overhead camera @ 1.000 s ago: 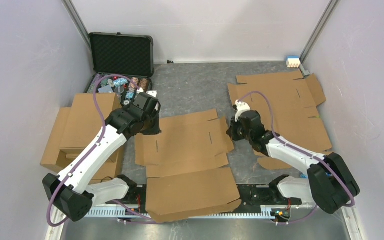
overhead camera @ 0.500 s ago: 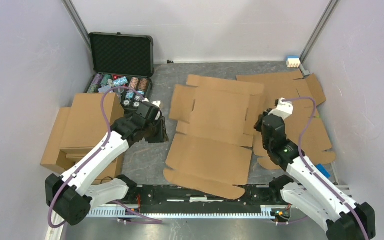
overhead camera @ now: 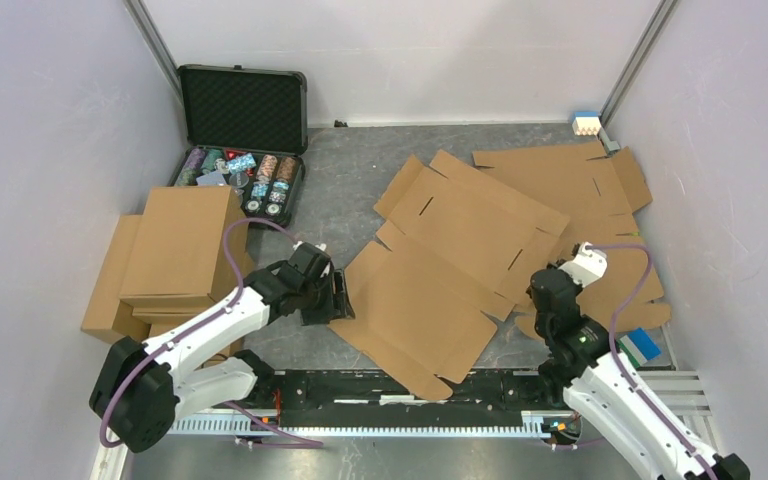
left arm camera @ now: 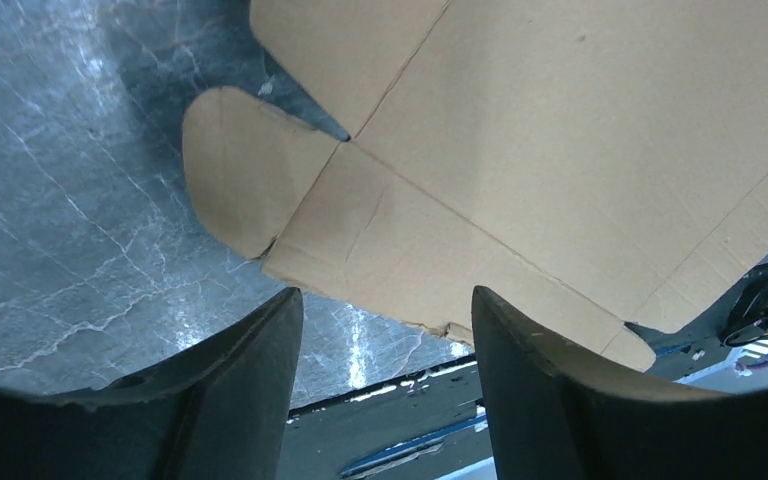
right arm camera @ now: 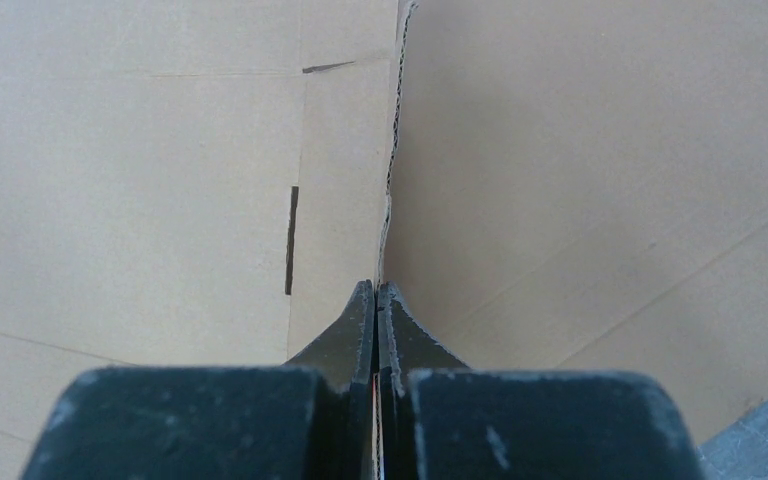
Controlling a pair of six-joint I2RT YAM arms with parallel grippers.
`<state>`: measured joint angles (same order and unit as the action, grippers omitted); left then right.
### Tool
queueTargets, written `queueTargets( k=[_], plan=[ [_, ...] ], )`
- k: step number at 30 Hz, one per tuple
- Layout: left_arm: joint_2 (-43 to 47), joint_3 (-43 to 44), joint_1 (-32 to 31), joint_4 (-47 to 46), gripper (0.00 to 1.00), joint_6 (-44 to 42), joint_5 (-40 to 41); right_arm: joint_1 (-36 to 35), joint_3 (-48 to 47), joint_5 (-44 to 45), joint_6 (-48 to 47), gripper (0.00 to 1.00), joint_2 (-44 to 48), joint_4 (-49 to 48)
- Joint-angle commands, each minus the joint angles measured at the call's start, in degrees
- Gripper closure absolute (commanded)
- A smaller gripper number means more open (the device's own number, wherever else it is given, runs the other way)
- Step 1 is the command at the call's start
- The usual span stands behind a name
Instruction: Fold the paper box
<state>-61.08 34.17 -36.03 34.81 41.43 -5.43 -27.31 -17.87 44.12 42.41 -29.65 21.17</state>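
Grey marbled tabletop (overhead camera: 360, 190) fills the cell, closed in by pale walls. The paper box (overhead camera: 440, 270) is the largest thing on it: a flat, unfolded brown blank lying skewed at centre-right, its near corner over the rail at the table's front edge. More loose blanks (overhead camera: 580, 190) lie behind and to its right, and its far right edge overlaps them. A stack of cardboard (overhead camera: 170, 250) sits at the left edge.

At back left stands an open black case (overhead camera: 245, 105) with foam in its lid and rows of poker chips (overhead camera: 250, 175); the markings on them are too small to read. A small blue and white block (overhead camera: 587, 123) sits in the far right corner.

The left gripper (overhead camera: 340, 297) lies low beside the blank's left corner, fingers (left arm camera: 260, 340) spread with nothing between them. The right gripper (overhead camera: 540, 290) sits at the blank's right edge, jaws pressed together; in the wrist view a corrugated edge runs up from its tips, and I cannot tell whether they touch it.
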Motion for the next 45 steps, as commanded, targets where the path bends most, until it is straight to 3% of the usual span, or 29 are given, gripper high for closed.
queueTargets(
  k=[1, 4, 6, 8, 16, 23, 31, 37, 45],
  plan=[
    [0.8, -1.0, -0.2, -3.1, 0.29, 5.6, -1.6, 0.1, 2.3, 2.9, 1.5, 1.00, 4.2, 1.4],
    [0.9, -1.7, -0.2, -2.1, 0.23, 8.0, -1.6, 0.1, 3.1, 3.0, 2.2, 1.00, 4.5, 2.4],
    [1.5, -3.9, -0.4, -4.6, 0.01, 10.7, -4.0, 0.0, 3.5, 2.8, 3.6, 1.00, 4.1, 3.1],
    [1.7, -6.6, -0.4, -8.5, 0.00, 12.2, -7.2, 0.0, 4.0, 2.1, 4.1, 1.00, 3.8, 3.1],
    [4.8, -12.2, -1.7, -12.4, 0.00, 17.1, -5.3, 0.1, 4.7, 1.5, 4.9, 1.00, 4.5, 2.6],
    [9.1, -20.3, -1.8, -27.7, 0.14, 23.1, -5.6, 0.1, 4.9, 0.1, 5.4, 1.00, 5.9, 2.8],
    [19.7, -21.4, -1.7, -29.9, 0.26, 26.0, -2.5, 0.1, 5.2, -0.5, 5.5, 1.00, 6.0, 2.9],
    [24.9, -28.0, -1.7, -41.0, 0.37, 31.7, -1.8, 0.1, 5.5, -1.6, 5.5, 1.00, 5.8, 2.3],
    [20.5, -23.9, -1.7, -32.5, 0.39, 27.9, -0.4, 0.1, 5.6, -3.0, 5.4, 1.00, 5.7, 2.2]
  ],
)
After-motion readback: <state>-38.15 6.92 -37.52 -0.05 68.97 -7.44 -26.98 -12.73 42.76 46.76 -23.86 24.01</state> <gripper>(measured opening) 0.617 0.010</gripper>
